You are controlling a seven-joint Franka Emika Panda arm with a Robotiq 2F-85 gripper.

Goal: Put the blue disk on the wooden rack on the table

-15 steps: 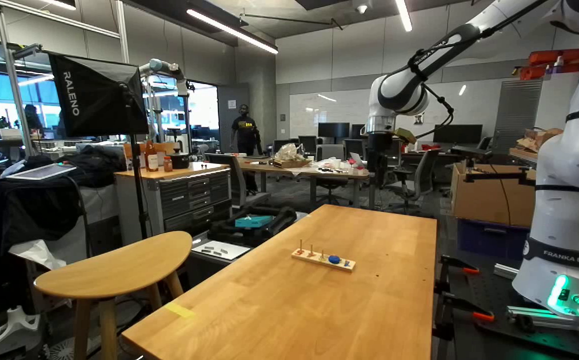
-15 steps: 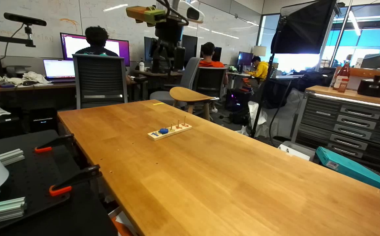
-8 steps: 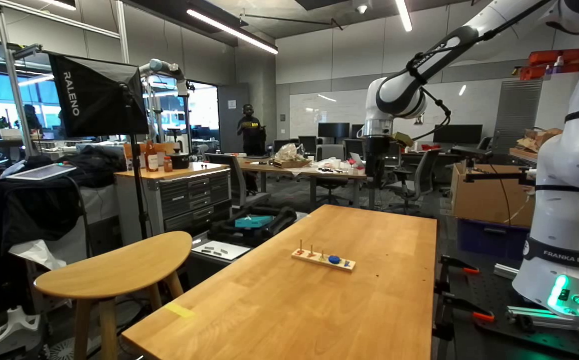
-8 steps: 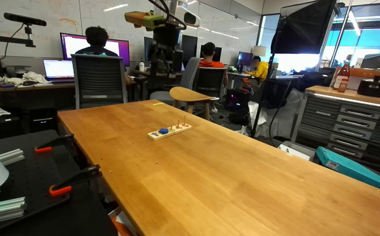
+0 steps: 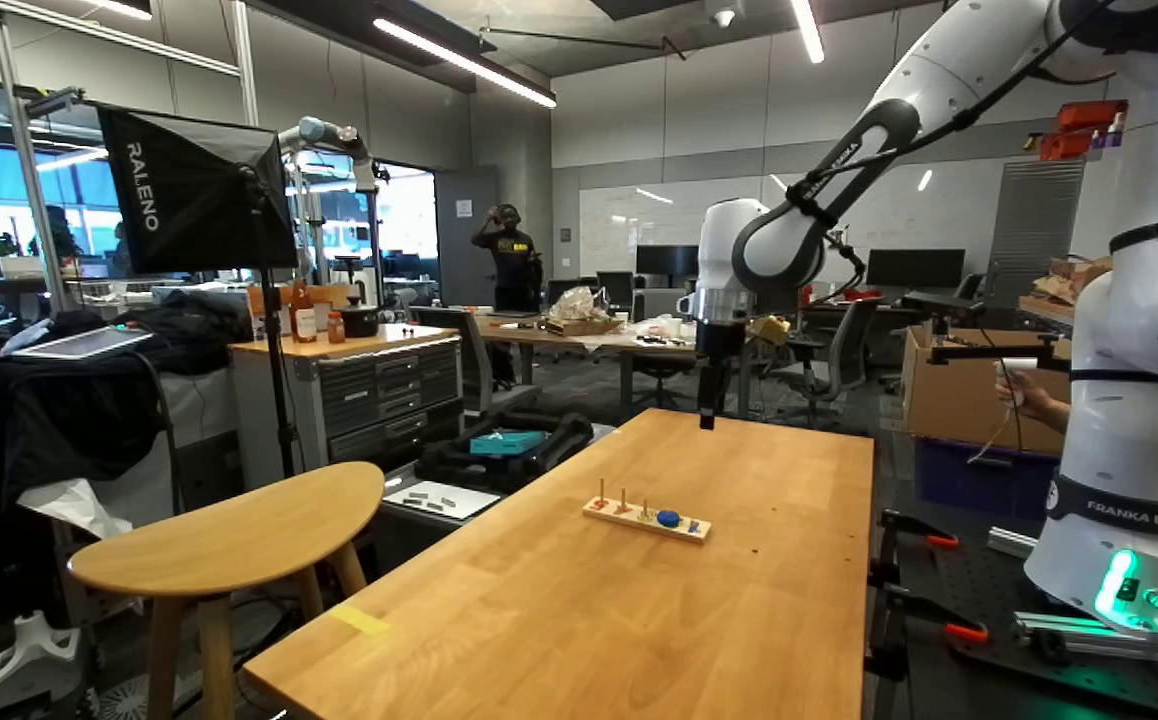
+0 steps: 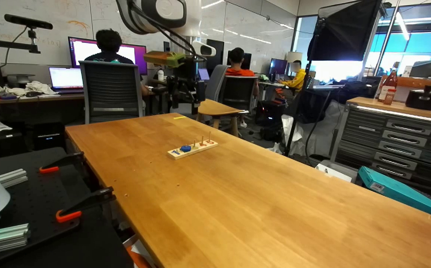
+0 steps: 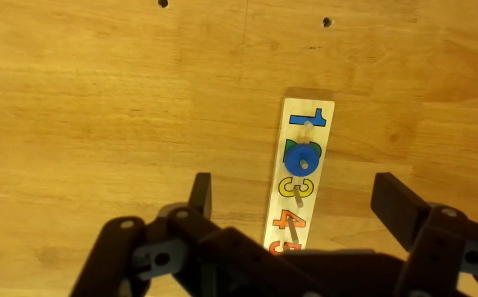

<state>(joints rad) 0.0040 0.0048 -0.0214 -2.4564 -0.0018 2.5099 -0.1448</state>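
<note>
One blue disk [image 7: 293,159] sits on the wooden rack [image 7: 278,205], a peg [image 7: 304,164] through its middle, between the blue 1 [image 7: 299,120] and the yellow 3 [image 7: 281,187], covering most of a green figure [image 7: 289,145]. The rack lies on the counter [image 6: 275,208]. Above it hangs the hand [image 7: 292,185], well apart from the disk, its fingers [image 7: 398,210] spread, one to either side of the rack in the wrist view. A red 5 [image 7: 295,246] is partly hidden behind the hand. Both exterior views show a black softbox [image 5: 201,200] away from the counter.
</note>
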